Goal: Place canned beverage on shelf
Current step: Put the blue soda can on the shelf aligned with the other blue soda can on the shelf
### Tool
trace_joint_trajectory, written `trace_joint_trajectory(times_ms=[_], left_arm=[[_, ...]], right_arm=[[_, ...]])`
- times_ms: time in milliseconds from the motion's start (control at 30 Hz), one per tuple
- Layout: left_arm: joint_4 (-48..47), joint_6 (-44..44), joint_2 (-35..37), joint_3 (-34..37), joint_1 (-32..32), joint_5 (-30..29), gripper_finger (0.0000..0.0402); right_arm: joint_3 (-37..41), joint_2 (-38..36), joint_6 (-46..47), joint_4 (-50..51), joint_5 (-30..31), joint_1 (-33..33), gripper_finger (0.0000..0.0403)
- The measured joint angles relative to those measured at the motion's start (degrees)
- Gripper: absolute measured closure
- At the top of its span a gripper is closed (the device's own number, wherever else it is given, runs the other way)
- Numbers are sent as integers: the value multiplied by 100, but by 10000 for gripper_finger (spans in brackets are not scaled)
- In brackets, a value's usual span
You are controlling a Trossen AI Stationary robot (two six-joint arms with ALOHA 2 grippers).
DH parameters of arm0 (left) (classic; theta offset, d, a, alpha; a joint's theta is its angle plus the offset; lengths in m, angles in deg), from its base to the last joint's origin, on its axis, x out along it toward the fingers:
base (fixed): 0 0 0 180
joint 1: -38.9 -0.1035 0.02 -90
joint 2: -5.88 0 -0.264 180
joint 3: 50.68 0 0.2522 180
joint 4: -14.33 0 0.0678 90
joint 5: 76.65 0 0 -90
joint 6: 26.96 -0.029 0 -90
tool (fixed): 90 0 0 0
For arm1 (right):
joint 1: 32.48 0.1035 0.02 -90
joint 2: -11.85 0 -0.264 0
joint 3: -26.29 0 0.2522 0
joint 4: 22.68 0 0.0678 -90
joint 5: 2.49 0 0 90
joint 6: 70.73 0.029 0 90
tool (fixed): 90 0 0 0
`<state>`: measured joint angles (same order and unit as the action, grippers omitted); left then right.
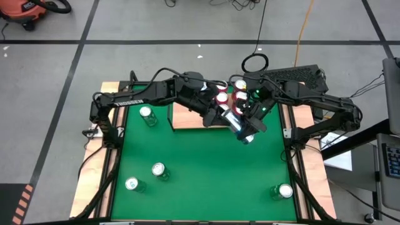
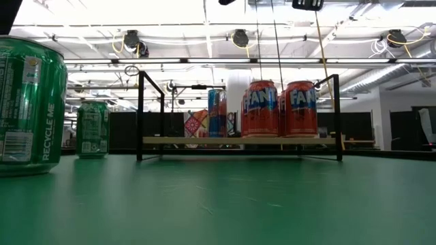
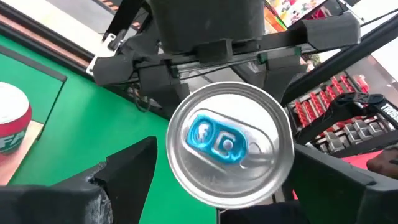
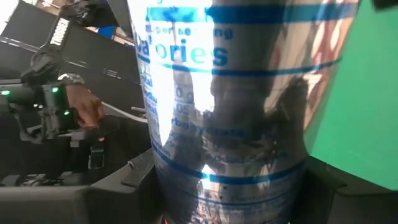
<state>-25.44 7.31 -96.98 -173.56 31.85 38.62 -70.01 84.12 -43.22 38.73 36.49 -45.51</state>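
Silver and blue, a beverage can (image 1: pixel 240 128) hangs tilted in mid-air just off the shelf's (image 1: pixel 187 119) front right corner, over the green mat toward the table's far edge. Right gripper (image 1: pixel 249 125) has it clamped by the body, printed wall filling the right wrist view (image 4: pixel 217 112). Left gripper (image 1: pixel 226 115) sits right at the can's lid end, its fingers (image 3: pixel 127 171) spread wide either side of the blue-tabbed top (image 3: pixel 229 152) — whether they touch it, can't tell. On the shelf, red Fanta cans (image 2: pixel 279 109) crowd the right end, left end bare wood. Green cans wait on the mat: one at the far left (image 1: pixel 147 114), two near the front left (image 1: pixel 159 170) (image 1: pixel 132 184), one at the front right corner (image 1: pixel 284 190).
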Motion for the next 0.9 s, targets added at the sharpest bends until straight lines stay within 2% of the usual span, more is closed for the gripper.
trace_joint_trajectory(times_ms=[233,400,733,900], left_arm=[[508,147,-146,-9,109,-47,56],[491,145,-166,-7,118,-48,63],[477,103,-164,-7,117,-77,163],[387,126,-164,-7,112,-172,182]], right_arm=[[0,2,-160,4,107,2,170],[0,4,-184,7,175,2,170],[0,4,-536,17,272,2,169],[0,0,-757,88,685,4,154]])
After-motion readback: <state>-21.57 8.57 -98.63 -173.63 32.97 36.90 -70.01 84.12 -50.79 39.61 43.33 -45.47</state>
